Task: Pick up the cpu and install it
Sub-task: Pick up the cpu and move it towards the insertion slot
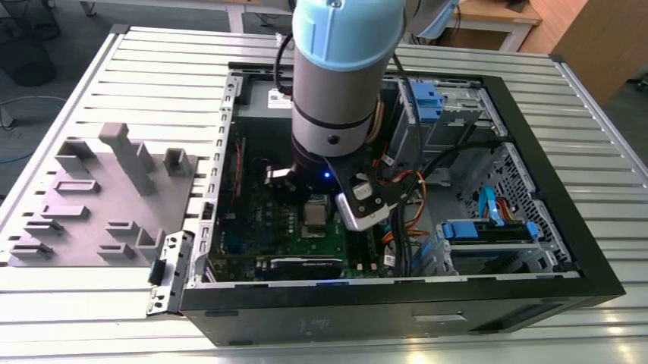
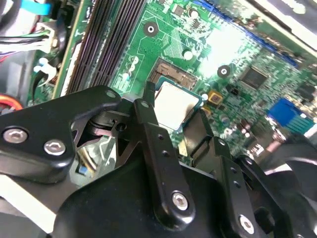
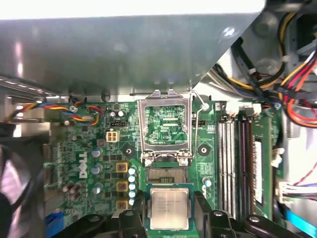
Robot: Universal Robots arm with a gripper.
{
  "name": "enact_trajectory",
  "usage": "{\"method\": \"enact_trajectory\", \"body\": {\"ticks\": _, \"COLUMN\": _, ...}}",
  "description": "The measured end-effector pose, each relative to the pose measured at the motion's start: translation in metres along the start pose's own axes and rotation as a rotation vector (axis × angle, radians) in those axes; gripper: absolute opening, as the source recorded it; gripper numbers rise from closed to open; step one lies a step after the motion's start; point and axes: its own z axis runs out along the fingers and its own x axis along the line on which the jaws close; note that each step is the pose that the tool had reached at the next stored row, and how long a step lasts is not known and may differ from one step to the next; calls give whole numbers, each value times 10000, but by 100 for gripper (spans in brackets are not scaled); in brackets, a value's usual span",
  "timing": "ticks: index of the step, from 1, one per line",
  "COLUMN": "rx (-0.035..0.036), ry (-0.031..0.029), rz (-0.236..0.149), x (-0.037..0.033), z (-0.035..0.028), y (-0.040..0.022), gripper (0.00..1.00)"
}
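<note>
The end effector (image 3: pixel 170 219) is partly open around the cpu (image 3: pixel 169 207). Its black fingers (image 2: pixel 148 124) flank two opposite edges, and the silvery metal top faces the camera in both wrist views. The cpu is carried inside the open computer case (image 1: pixel 567 273), over the green motherboard (image 3: pixel 74 144) and clear of the grey moulded tray (image 1: pixel 102 197). That tray lies well apart on the slatted surface (image 1: pixel 132 68), towards the exterior view's left. The governing relation is cpu to socket (image 3: pixel 166 174). In the first wrist view the dark socket field lies just beside the held cpu, between it and the raised load plate (image 3: pixel 166 124), and the cpu's near edge overlaps part of it. The cpu's edges run parallel to the socket frame. The part is square, so it has no long axis to align. The memory slots (image 3: pixel 233 158) run alongside the socket on one flank. Bundled cables (image 3: pixel 292 64) hang beyond them. In the second wrist view the cpu (image 2: pixel 176 104) appears raised above the board rather than seated. Judged from this, pick-up is complete and installation is not. White lettering is printed on the motherboard beside the socket, and faint lines of print cross the cpu top. A white label (image 1: pixel 278 97) is fixed at the case's far wall.
</note>
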Motion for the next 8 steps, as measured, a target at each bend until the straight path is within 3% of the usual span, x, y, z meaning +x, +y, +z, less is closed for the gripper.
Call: {"method": "enact_trajectory", "body": {"ticks": 8, "rx": 0, "ry": -1, "rz": 0, "x": 3, "z": -272, "y": 8, "gripper": 47}}
